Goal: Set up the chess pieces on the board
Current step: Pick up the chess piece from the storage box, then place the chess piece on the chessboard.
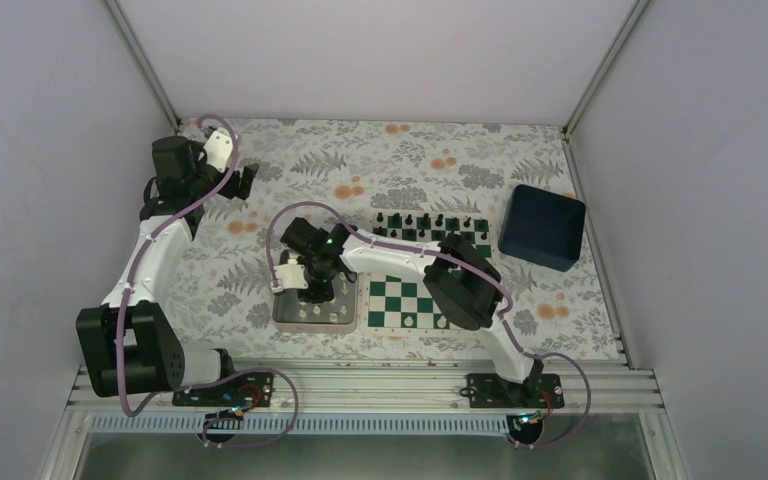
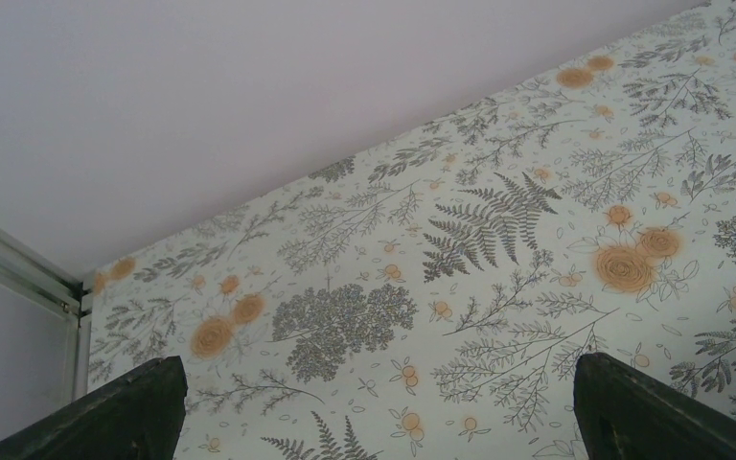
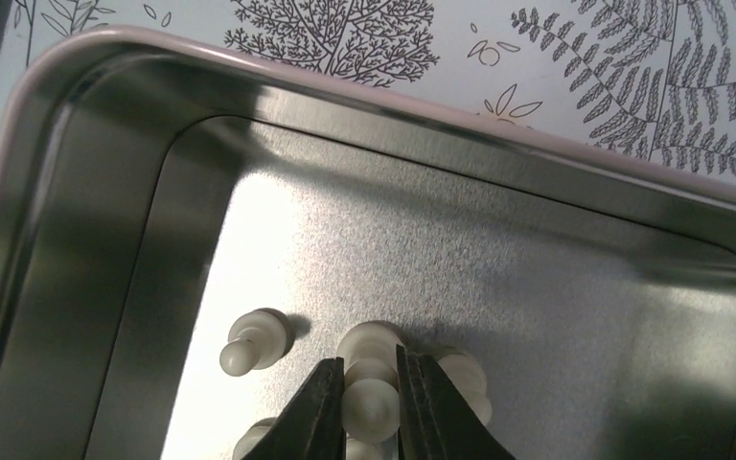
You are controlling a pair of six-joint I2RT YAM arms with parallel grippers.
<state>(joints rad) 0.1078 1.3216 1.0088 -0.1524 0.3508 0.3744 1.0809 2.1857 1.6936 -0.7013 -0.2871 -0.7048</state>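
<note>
Pinching in from both sides, the right hand (image 3: 370,362) had its two dark fingers (image 3: 326,407) drawn close together on a cream-white chess piece (image 3: 370,337). The piece sat between them at the bottom centre of the right wrist view, a finger against each side of it; whether it was clear of the metal could not be told. Just left of that grip a second cream piece (image 3: 254,342) stood upright, apart from the fingers, and a third cream piece (image 3: 465,376) showed partly from behind the finger on the right of the frame. All were on the floor of the silver tray (image 3: 96,211), whose rounded rim ran across the top of that frame with the floral-patterned bench (image 3: 575,67) beyond it. In the overhead view the tray sat left of centre, just beside the left edge of the green-and-white board (image 1: 407,300), and the right arm crossed above the board's upper left part. Black chess pieces (image 1: 428,222) stood in rows along the board's upper edge, and a dark blue box (image 1: 542,227) sat to the right of the board, apart from it. The left hand (image 2: 374,393) was in the upper left of the overhead view, well apart from tray and board, its fingers (image 2: 125,412) spread wide with nothing between them.
</note>
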